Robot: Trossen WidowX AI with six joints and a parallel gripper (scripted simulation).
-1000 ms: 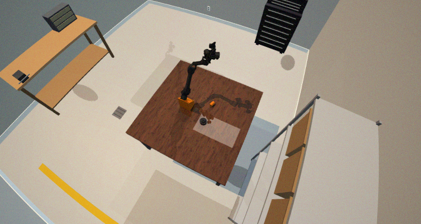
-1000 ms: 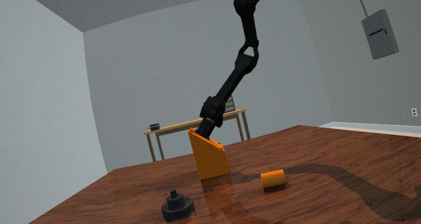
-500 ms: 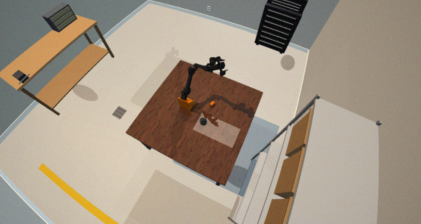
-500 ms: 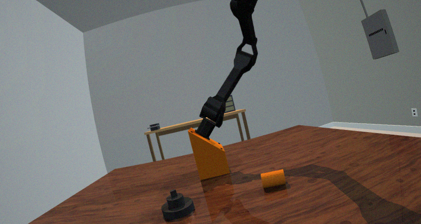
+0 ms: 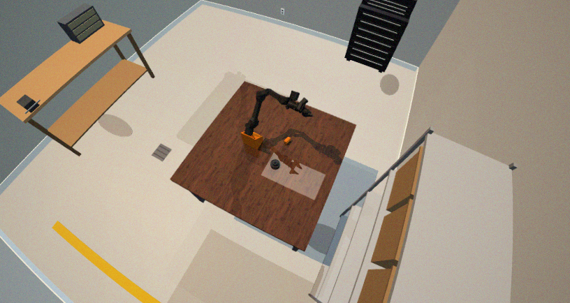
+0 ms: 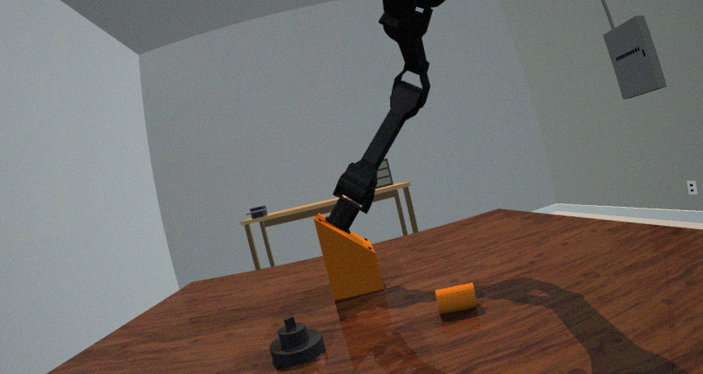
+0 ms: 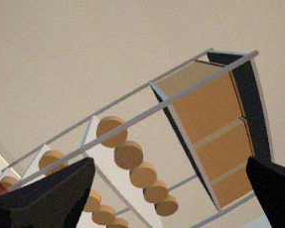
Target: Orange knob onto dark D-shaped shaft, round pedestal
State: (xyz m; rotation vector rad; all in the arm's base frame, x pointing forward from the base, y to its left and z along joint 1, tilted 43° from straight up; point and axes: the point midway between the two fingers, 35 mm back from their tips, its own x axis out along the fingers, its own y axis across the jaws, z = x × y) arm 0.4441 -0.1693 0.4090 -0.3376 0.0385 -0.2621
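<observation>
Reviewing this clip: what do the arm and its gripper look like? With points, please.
The arm (image 5: 257, 108) (image 6: 384, 136) is matte black, with slim links and chunkier joints; one link has an open, forked end. The gripper (image 7: 173, 166) has two black fingers narrowing toward blunt tips. I see no cables or markings.

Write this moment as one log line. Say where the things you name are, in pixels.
gripper (image 5: 310, 114) (image 7: 173, 166): open, raised | orange knob (image 5: 287, 139) (image 6: 456, 298): lying sideways on table (image 5: 223, 157) (image 6: 566, 253) | D-shaped shaft (image 6: 289, 322): bare

A workshop — a wooden workbench (image 5: 75, 67) (image 6: 325, 206) and black tool chest (image 5: 377, 33) show it. Shelving (image 5: 413, 197) (image 7: 209, 81) holds boxes.
</observation>
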